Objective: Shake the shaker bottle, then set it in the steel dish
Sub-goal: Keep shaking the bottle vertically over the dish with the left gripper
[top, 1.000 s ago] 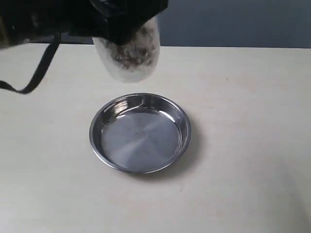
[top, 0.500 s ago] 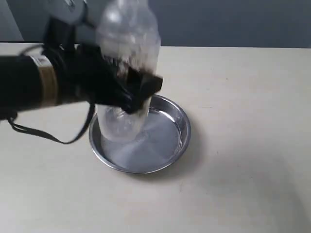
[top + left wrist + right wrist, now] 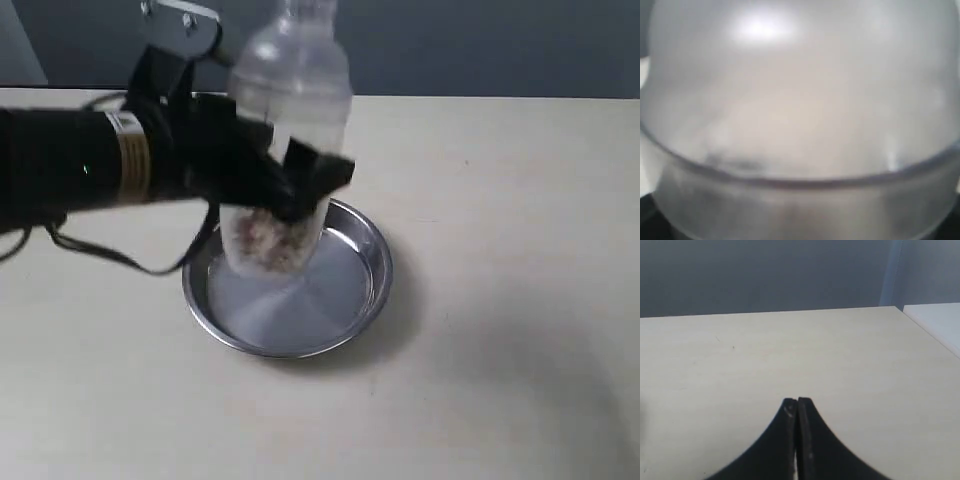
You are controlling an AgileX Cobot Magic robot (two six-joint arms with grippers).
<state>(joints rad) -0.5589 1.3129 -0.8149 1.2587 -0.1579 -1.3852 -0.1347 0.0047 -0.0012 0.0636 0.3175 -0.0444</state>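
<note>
The clear frosted shaker bottle (image 3: 290,110) stands nearly upright in the air, cap up, brown granules (image 3: 270,235) settled at its base. My left gripper (image 3: 300,185) is shut on its middle, coming in from the left. The bottle's base hangs over the left part of the steel dish (image 3: 365,285); whether it touches the dish floor I cannot tell. In the left wrist view the bottle (image 3: 800,110) fills the whole picture as a blurred frosted dome and hides most of the fingers. My right gripper (image 3: 797,402) is shut and empty over bare tabletop, away from the dish.
A black cable (image 3: 110,255) loops in the air under the left arm. The beige tabletop (image 3: 500,200) runs to a dark blue wall behind. A white surface (image 3: 940,322) adjoins the table's far corner in the right wrist view.
A second ago the bottle was high, above and behind the dish, granules tumbling. It swung down over the dish and is now upright and steadier, granules settled at the bottom.
</note>
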